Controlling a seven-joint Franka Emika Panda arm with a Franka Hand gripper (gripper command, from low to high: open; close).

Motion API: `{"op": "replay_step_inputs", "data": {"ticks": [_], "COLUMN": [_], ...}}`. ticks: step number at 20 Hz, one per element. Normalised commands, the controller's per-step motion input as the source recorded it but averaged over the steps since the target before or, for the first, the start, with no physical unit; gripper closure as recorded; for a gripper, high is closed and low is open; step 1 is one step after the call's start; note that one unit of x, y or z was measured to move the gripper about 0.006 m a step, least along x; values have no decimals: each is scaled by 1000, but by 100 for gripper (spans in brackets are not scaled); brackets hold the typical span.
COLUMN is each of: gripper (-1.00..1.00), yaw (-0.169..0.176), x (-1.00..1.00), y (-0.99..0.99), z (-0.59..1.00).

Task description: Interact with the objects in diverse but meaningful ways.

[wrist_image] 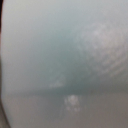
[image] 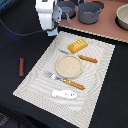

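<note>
My gripper [image: 51, 29] hangs over the far corner of the striped mat [image: 35, 75], at the exterior view's upper left. A pale blue-white carton [image: 53, 33] shows just under it, and its fingers are hidden. The wrist view is filled by a blurred pale blue-white surface [wrist_image: 65, 55], very close, most likely the carton. The golden scored bread loaf [image: 77, 45] lies on the mat. The thin red-brown sausage [image: 21, 66] lies on the black table beside the mat. The small white speckled piece [image: 64, 93] lies near the mat's front edge. A grey saucepan [image: 65, 9] stands behind the gripper.
A round tan plate [image: 68, 66] sits mid-mat, with an orange-handled knife [image: 88, 59] and an orange-handled fork [image: 68, 82] beside it. A second grey pot [image: 90, 13] and a pale bowl [image: 122, 17] stand at the back right on a pink surface.
</note>
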Motion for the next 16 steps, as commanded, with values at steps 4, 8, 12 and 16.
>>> {"op": "replay_step_inputs", "data": {"ticks": [4, 8, 12, 16], "gripper": [100, 100, -100, -100], "yaw": [-74, -54, -19, -13], "x": [658, 435, 302, 260], "y": [31, 59, 102, 138], "z": [-49, -151, -217, -210]}}
